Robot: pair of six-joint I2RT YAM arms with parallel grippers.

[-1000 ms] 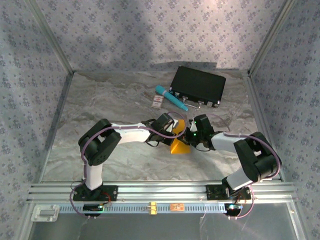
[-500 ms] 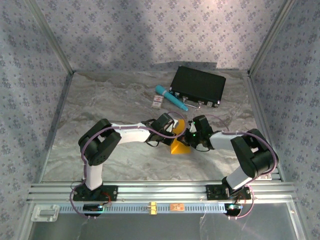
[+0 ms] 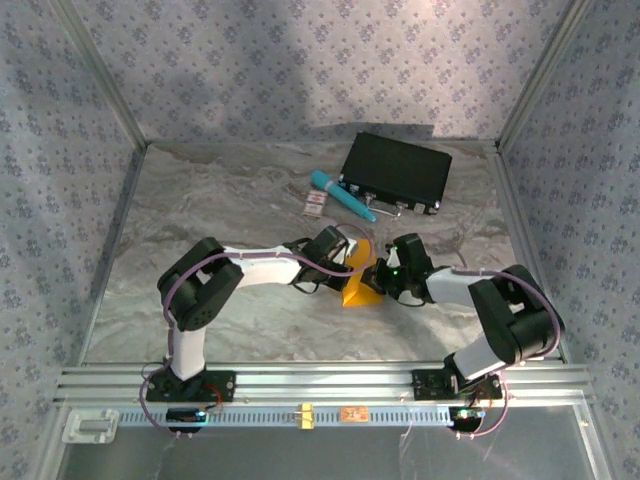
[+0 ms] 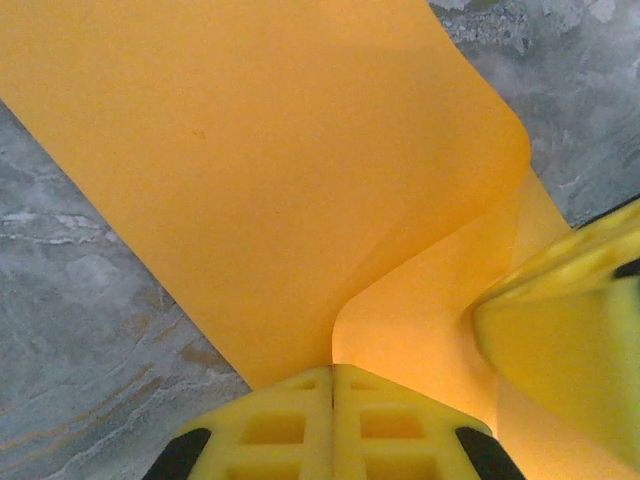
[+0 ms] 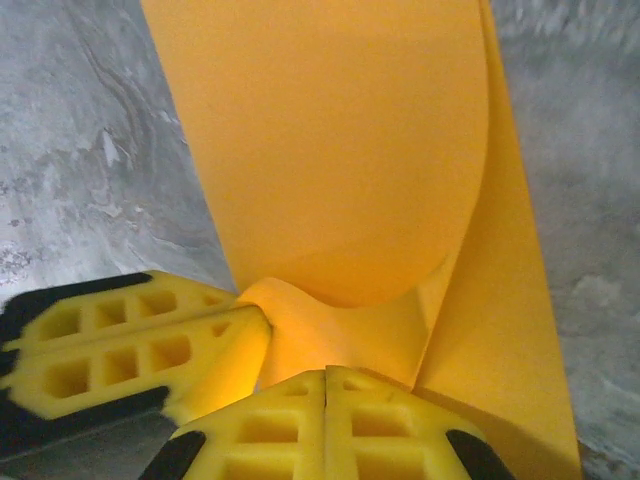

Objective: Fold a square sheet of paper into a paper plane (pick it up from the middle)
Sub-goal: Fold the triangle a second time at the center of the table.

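My left tool [image 4: 333, 385] and right tool [image 5: 325, 385] are both pinched on the square sheet of paper [image 3: 360, 285], mid counter [image 3: 220, 200] at 7 o'clock from the black case [image 3: 395, 172] — it is just curled over, not pressed flat, so I think most folds are left.

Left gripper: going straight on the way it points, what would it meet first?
Probably the thin orange-yellow paper sheet it pinches, which bulges right ahead of the left gripper; depth beyond is unclear.
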